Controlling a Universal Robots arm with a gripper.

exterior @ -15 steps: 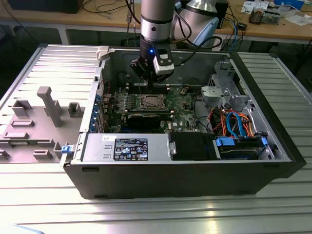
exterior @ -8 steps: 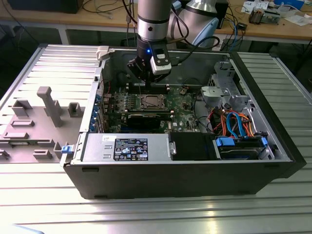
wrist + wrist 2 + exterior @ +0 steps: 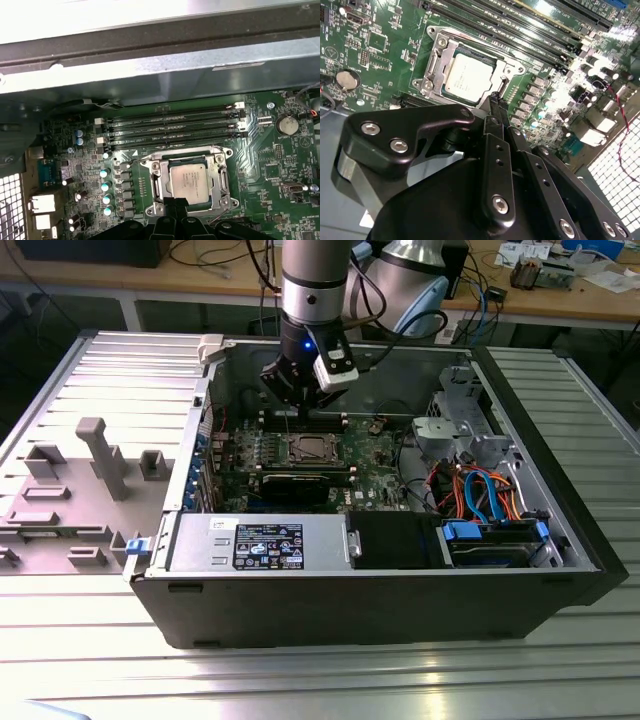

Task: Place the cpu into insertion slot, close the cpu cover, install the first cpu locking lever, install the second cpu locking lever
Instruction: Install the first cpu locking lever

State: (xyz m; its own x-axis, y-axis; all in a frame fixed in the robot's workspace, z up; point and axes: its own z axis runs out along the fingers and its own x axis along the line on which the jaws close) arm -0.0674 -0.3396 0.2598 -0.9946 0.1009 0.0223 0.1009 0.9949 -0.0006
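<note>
While hanging jaws pressed together, empty, over green motherboard [image 3: 380,47]: black metal gripper [image 3: 494,99]. Seated in square silver-rimmed insertion slot [image 3: 432,32]: dull silver-grey square cpu [image 3: 468,79], framed by thin silver windowed cpu cover [image 3: 438,62], lying flat. Likely hazard: skewed descent scraping cover, jarring chip.

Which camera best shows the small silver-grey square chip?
The second wrist view: the small silver-grey square chip sits close and unblocked. The first wrist view shows it farther off; the exterior view, as a small distant patch.
</note>
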